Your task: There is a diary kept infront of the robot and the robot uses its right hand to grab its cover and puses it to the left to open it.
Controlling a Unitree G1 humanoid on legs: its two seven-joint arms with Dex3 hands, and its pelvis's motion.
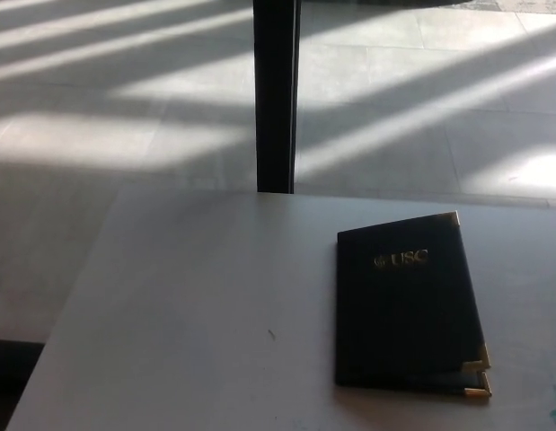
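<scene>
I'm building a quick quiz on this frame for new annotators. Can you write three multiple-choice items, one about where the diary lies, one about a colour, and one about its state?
1. Where does the diary lie on the table?
A. right part
B. left edge
C. on the floor

2. What colour are the diary's corner caps?
A. red
B. gold
C. white

3. What state is the diary in?
A. wide open
B. closed, lying flat
C. standing upright

Answers:
1 A, it sits right of the dark post.
2 B, gold caps shine at the corners.
3 B, the cover with the USC lettering faces up, and no hand touches it.
</scene>
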